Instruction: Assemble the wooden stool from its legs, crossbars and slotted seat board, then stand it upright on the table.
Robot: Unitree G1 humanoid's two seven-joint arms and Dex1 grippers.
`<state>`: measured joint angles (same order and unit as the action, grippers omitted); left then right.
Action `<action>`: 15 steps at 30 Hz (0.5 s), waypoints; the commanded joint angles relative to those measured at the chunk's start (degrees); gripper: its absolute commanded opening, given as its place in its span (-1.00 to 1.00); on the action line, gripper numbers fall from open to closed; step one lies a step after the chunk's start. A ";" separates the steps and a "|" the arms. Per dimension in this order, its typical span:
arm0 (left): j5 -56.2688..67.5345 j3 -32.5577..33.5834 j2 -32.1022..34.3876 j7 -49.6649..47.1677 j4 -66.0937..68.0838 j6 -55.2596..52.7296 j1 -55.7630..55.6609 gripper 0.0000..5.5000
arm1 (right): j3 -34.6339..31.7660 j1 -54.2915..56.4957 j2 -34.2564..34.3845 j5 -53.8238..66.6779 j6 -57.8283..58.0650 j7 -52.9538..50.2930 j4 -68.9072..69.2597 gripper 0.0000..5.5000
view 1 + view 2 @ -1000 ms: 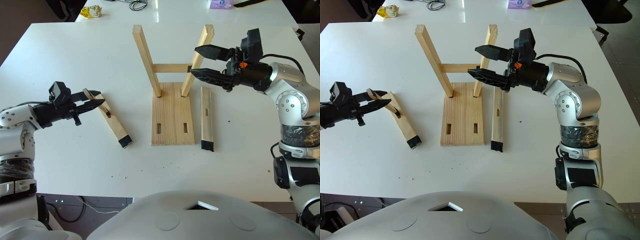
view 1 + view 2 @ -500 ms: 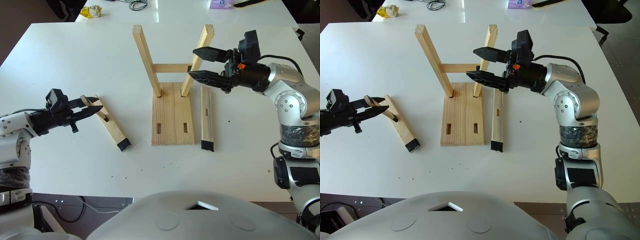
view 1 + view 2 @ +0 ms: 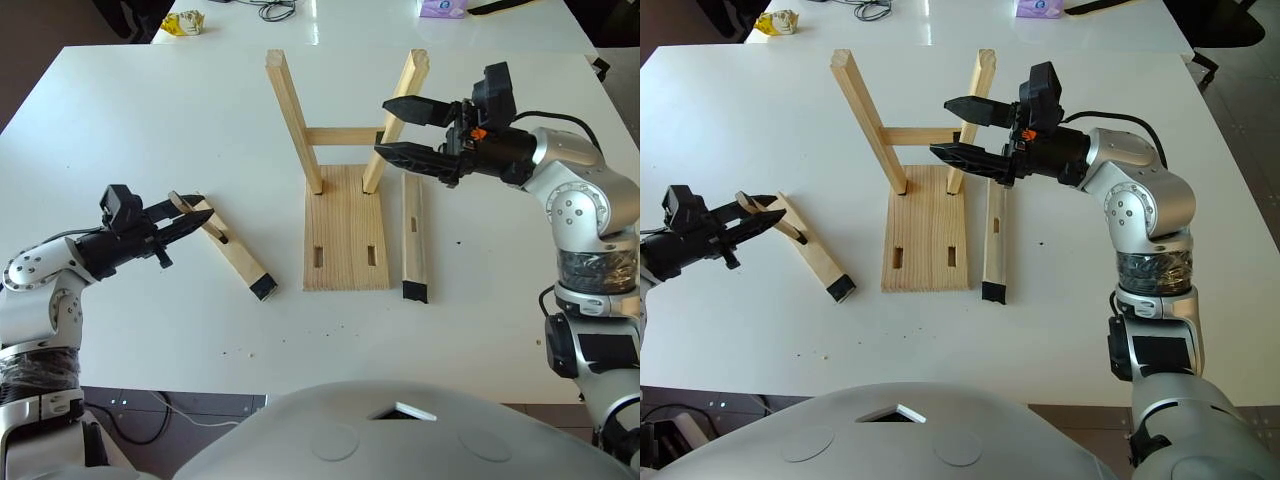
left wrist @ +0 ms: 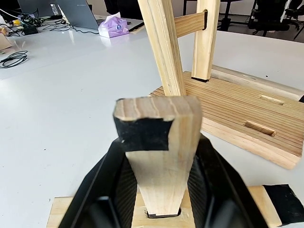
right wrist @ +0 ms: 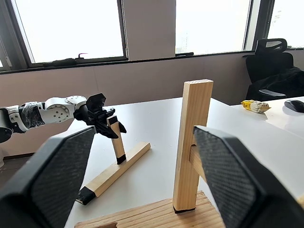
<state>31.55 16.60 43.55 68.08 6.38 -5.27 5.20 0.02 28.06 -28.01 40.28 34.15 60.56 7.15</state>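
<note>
The slotted seat board (image 3: 345,250) lies flat mid-table. Two legs (image 3: 293,120) (image 3: 409,78) stand in its far slots, joined by a crossbar (image 3: 340,136). My right gripper (image 3: 383,127) is open, its fingers beside the right standing leg (image 5: 190,142) near the crossbar joint, and I cannot tell if they touch it. A third leg (image 3: 413,235) lies just right of the board. At the left, a fourth leg (image 3: 235,255) lies on the table with a short crossbar (image 4: 159,156) standing in its slot. My left gripper (image 3: 192,213) is shut on that crossbar.
The white table (image 3: 130,110) has free room at the left back and along the front edge. A second table behind holds a yellow object (image 3: 183,22), a purple pack (image 3: 441,7) and cables. An office chair (image 5: 270,61) stands off in the room.
My left gripper drew back to the left, then came right again with the crossbar, and the lying leg swung so its black-capped end sits nearer the board. The right gripper crept slightly left.
</note>
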 commanded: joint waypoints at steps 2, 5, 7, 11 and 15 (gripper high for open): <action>-4.91 -5.87 -0.38 -0.03 0.41 -1.19 2.10 -0.52 | 0.22 -0.45 0.92 0.61 1.13 -1.90 2.54 0.38; -5.40 -6.68 0.71 0.38 1.27 -0.70 1.29 -0.52 | -0.22 -1.36 1.76 1.49 1.82 -3.73 4.63 0.38; -6.15 -7.04 1.64 0.65 2.30 0.16 1.08 -0.52 | -0.72 -2.73 2.35 2.48 2.49 -5.50 7.09 0.38; -6.57 -8.54 4.11 3.23 2.65 0.49 1.32 -0.52 | -2.60 -6.66 3.87 5.31 3.87 -10.91 13.17 0.38; -7.55 -10.20 5.64 4.35 4.77 1.59 -0.34 -0.52 | -3.31 -10.10 5.47 6.84 4.08 -15.52 17.14 0.38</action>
<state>30.42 10.73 48.34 71.07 7.60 -1.71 2.49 -2.70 19.68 -23.33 45.57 37.57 47.16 22.14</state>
